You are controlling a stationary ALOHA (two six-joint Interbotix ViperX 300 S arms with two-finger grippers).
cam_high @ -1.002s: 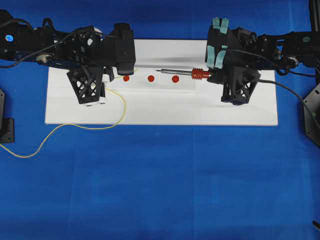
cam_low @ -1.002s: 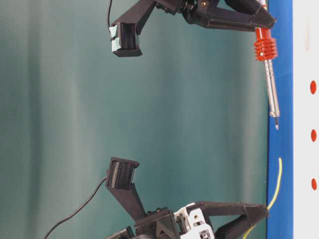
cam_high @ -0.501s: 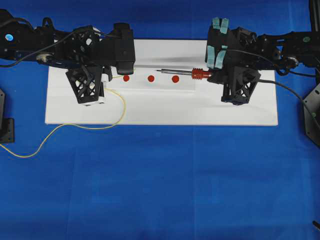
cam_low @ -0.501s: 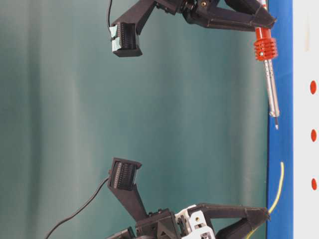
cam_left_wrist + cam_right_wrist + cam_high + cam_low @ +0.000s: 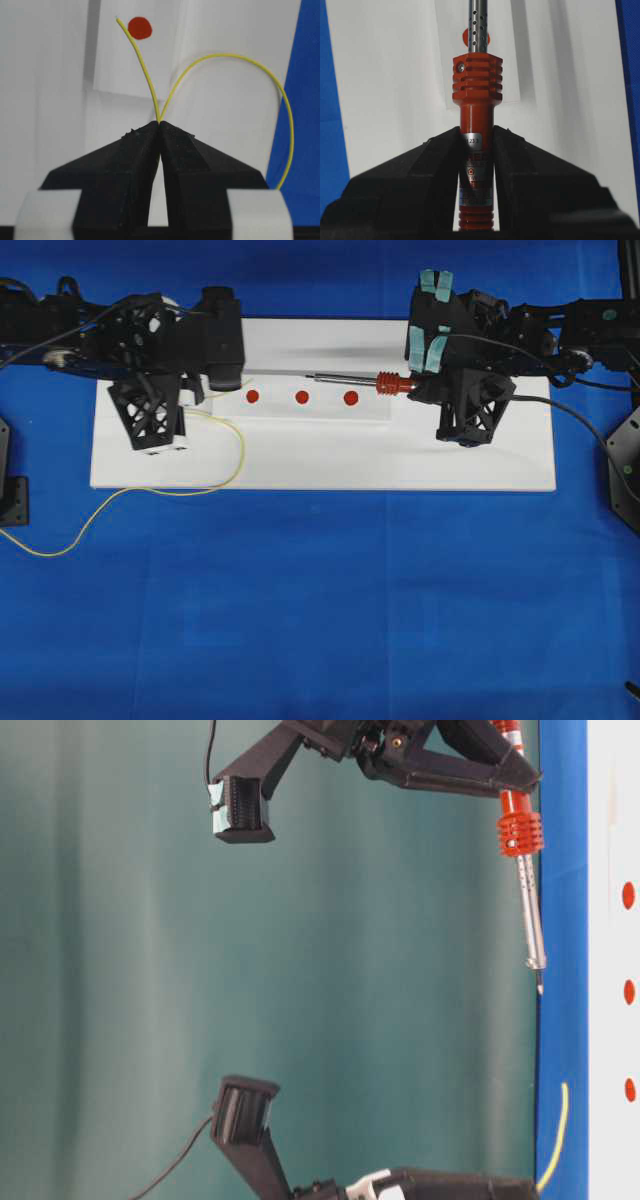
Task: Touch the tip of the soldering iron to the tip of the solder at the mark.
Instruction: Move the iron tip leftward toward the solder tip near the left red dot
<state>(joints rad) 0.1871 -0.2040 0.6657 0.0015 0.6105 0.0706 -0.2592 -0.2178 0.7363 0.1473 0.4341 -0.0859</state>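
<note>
My right gripper [image 5: 476,150] is pinching the soldering iron [image 5: 476,120] by its red-orange body, just behind the ribbed collar. Its perforated metal shaft runs level above the white board [image 5: 320,455] toward the left arm, and the pointed tip [image 5: 310,375] hangs just above and beside the middle one of three red dots [image 5: 302,397]. From the table-level view the iron [image 5: 520,850] sits clear of the blue surface [image 5: 320,610].

My left gripper [image 5: 159,127] is pressed together on the solder [image 5: 145,70], a thin yellow wire. A short free end curves up toward the nearest red dot [image 5: 140,28], its tip just beside it. The rest loops away [image 5: 150,490] across the board onto the blue surface. The two tips are apart.
</note>
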